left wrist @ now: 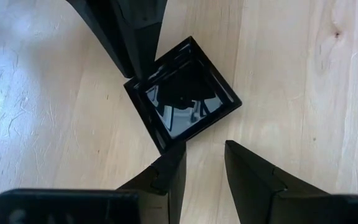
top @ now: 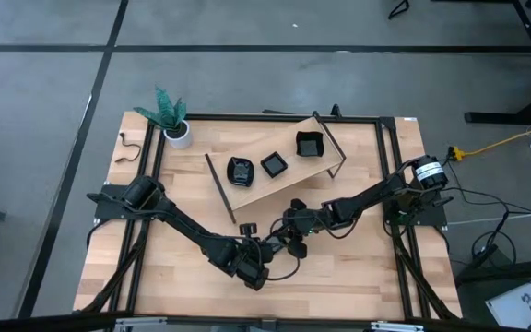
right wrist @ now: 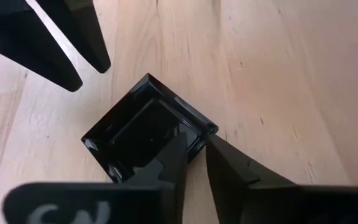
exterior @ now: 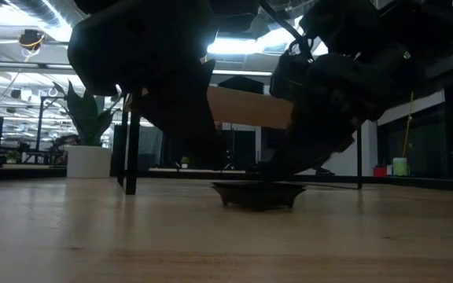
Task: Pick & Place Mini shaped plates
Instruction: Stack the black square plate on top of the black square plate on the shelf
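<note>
Lab: concrete floor (top: pixel 247 74), framed wooden table (top: pixel 358 277).

From above, we cannot make out the square plate (top: pixel 276 242) between the two grippers; the arms cover it. In the low view, dark arm bodies hide the grippers, and we see only the plate's (exterior: pixel 259 193) shadowed side.
</note>
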Robot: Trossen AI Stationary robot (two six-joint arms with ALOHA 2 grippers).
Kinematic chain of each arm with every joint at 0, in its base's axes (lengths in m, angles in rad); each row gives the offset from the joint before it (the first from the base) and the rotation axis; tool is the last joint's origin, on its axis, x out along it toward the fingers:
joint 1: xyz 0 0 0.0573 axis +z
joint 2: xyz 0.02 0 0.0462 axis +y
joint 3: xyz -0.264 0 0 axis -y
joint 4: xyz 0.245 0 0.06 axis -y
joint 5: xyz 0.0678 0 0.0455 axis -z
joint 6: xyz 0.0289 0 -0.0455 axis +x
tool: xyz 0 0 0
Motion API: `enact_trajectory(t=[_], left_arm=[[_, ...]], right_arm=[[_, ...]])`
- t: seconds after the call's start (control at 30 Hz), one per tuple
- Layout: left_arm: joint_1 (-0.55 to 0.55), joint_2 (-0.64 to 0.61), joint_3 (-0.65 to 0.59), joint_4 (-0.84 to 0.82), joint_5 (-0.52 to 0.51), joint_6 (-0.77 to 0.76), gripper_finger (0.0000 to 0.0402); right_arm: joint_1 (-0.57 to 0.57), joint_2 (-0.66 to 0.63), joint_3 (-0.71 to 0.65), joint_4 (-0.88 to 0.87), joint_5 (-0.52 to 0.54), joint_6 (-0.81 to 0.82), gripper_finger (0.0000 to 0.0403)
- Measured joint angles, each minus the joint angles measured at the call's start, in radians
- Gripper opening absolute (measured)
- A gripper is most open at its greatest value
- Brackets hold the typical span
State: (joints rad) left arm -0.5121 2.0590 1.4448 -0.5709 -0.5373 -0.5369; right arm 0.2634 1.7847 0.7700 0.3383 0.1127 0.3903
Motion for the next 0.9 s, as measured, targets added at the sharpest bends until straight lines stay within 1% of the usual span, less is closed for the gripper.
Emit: enact_trajectory(t=[0.23, 0.57, 0.63, 0.73, 0.8, 0.9], left_arm=[[0.000, 0.000, 0.000, 0.000, 0.000, 0.003, 0.0104], [-0.001, 0.000, 0.000, 0.018, 0.001, 0.173, 0.0104], [-0.001, 0.000, 0.000, 0.042, 0.020, 0.241, 0.0104], [0.005, 0.000, 0.000, 0.068, 0.041, 0.322, 0.0098], [0.014, 0.000, 0.000, 0.076, 0.052, 0.354, 0.0090], [0.034, 0.003, 0.000, 0.075, 0.105, 0.366, 0.0071]], right_arm=[[0.000, 0.000, 0.000, 0.003, 0.000, -0.029, 0.0033], [0.000, 0.000, 0.000, 0.001, -0.011, -0.056, 0.0004], [0.000, 0.000, 0.000, 0.001, -0.011, -0.062, 0.0007], [0.000, -0.005, 0.000, -0.003, -0.011, -0.061, 0.0023], [0.000, -0.014, 0.000, -0.003, -0.011, -0.061, 0.0033], [0.000, -0.029, 0.000, -0.009, -0.011, -0.062, 0.0041]])
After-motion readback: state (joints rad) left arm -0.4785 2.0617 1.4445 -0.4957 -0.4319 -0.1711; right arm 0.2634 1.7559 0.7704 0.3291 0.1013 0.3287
